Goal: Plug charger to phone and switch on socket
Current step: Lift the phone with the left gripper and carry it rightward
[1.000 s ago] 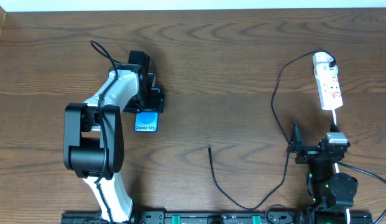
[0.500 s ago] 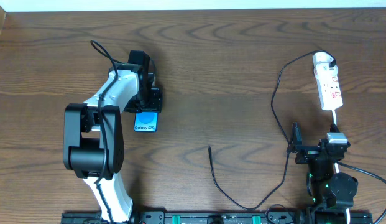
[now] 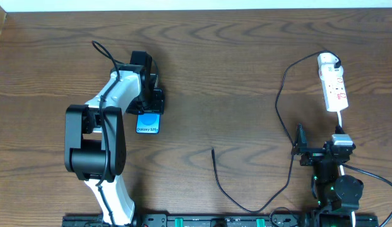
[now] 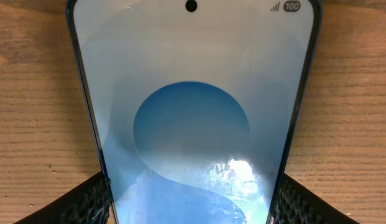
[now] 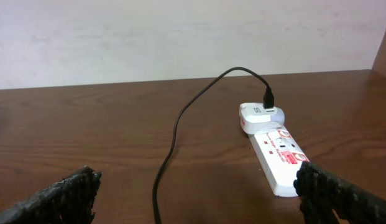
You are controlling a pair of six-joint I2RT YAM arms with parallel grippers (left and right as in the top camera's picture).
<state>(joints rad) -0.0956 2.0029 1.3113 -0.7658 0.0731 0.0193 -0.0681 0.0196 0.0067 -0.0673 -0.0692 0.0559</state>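
Note:
The phone (image 3: 149, 123) lies flat on the wooden table, its blue screen lit. It fills the left wrist view (image 4: 193, 112). My left gripper (image 3: 150, 108) reaches over the phone's far half, and its black pads (image 4: 87, 202) press against both long edges. The charger (image 3: 219, 183) is a thin black cable. Its free tip lies on the table mid-front, and its other end is plugged into the white socket (image 3: 333, 87) at the right. My right gripper (image 3: 320, 141) stands open just in front of the socket (image 5: 276, 149). Nothing is between its fingers (image 5: 62, 196); the cable (image 5: 174, 134) runs on the table ahead.
The cable loops along the front edge near the black rail (image 3: 202, 221), then climbs up the right side past my right arm. A pale wall (image 5: 180, 37) rises behind the table's far edge.

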